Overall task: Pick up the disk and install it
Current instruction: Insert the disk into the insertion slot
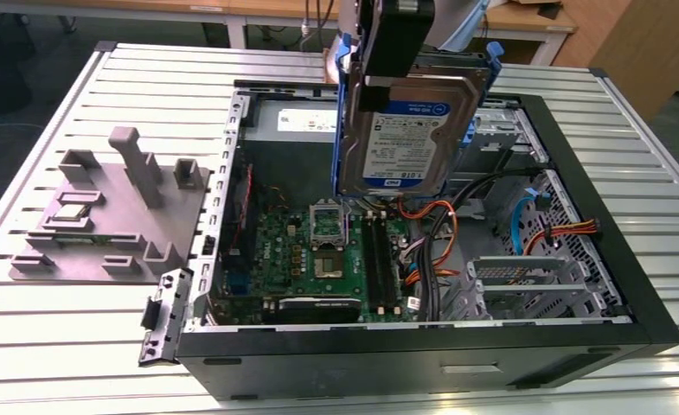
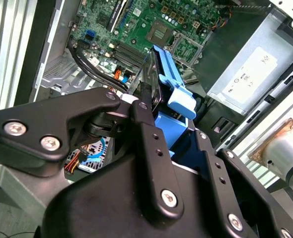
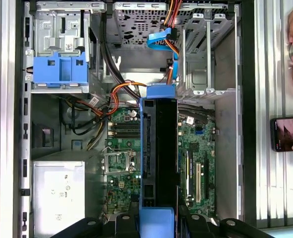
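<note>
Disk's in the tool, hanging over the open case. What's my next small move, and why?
Probably a short sideways shift toward the metal cage, keeping this height. The tool is shut on the disk, which hangs on edge above the motherboard, not over a bay, and orange cables lie between it and the cage.

1. Bright, even light fills the exterior view; the ribbed table (image 1: pixel 51 346) gleams with pale glare.
2. The disk (image 1: pixel 414 130) catches a soft sheen on its silver face.
3. Inside the computer case (image 1: pixel 432 363) it is dimmer, softly shadowed.
</note>
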`<state>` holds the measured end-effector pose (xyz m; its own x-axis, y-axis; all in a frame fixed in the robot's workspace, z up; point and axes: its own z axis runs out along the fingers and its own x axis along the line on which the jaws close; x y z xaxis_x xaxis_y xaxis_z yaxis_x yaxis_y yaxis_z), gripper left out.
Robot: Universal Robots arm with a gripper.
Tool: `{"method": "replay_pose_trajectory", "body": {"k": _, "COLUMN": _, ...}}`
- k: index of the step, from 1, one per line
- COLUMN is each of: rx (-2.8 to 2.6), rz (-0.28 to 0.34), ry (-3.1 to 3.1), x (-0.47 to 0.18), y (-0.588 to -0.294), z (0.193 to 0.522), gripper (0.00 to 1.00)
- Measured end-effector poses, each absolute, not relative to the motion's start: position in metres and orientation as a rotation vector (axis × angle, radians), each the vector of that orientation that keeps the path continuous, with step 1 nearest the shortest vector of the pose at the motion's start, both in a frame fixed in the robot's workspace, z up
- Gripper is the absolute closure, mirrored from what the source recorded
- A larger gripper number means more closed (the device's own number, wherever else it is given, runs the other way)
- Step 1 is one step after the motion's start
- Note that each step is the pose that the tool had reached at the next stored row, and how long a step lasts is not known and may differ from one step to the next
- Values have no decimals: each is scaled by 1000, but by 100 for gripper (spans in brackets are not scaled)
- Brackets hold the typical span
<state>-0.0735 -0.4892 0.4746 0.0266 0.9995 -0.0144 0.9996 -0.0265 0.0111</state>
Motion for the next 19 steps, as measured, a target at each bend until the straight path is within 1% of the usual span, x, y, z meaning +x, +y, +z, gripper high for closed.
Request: {"method": "replay_pose_trajectory", "body": {"k": 19, "rx": 2238, "rz": -5, "ry": 2179, "x": -61, "y": -490, "z": 475, "gripper": 64}}
